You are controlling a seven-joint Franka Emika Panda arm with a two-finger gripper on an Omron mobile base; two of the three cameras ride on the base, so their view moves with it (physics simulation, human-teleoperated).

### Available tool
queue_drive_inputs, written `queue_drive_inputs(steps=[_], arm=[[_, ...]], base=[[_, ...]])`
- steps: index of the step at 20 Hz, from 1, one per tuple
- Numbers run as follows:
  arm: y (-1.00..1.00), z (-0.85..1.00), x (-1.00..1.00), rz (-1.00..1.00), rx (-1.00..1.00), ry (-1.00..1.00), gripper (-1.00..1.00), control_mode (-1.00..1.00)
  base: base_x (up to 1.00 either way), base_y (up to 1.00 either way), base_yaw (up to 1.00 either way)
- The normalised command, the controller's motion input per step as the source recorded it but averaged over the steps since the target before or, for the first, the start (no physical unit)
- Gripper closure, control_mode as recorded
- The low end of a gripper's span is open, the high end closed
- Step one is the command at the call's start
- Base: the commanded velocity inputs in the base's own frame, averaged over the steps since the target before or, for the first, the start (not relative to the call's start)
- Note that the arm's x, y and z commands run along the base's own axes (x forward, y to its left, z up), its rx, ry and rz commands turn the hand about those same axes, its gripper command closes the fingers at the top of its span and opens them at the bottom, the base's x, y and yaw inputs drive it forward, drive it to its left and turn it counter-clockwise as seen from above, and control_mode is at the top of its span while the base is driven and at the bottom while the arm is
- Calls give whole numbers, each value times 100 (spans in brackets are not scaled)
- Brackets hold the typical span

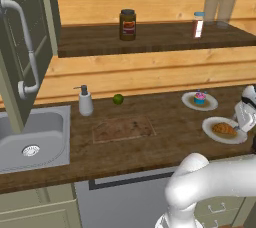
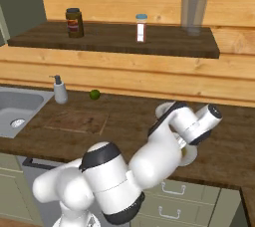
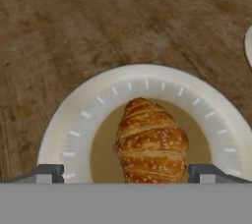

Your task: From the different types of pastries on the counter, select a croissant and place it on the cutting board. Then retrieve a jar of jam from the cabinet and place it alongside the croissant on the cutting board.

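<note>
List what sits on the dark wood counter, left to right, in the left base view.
Steel sink → white soap dispenser → green lime → flat brown cutting board → pink-and-blue cupcake on its white plate → golden croissant on its white plate.

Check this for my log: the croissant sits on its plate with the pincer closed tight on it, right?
Not closed. In the hand view the pincer is open, its tips either side of the croissant, which still lies on its plate.
</note>
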Motion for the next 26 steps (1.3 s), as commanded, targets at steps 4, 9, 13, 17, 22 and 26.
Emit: queue_drive_inputs(steps=[4, 9, 13, 17, 22, 26], arm=[[0, -22, 22, 0, 0, 0, -100, -100], [0, -24, 3, 0, 0, -1, -100, -100], [3, -27, 0, 0, 0, 0, -100, -100], [16, -26, 4, 0, 0, 0, -100, -100], [25, -31, 10, 0, 0, 2, 100, -100], [11, -15, 33, 0, 2, 6, 100, -100]], base=[[0, 0, 0], [0, 0, 0], [0, 0, 0], [0, 0, 0], [0, 0, 0], [0, 0, 0]])
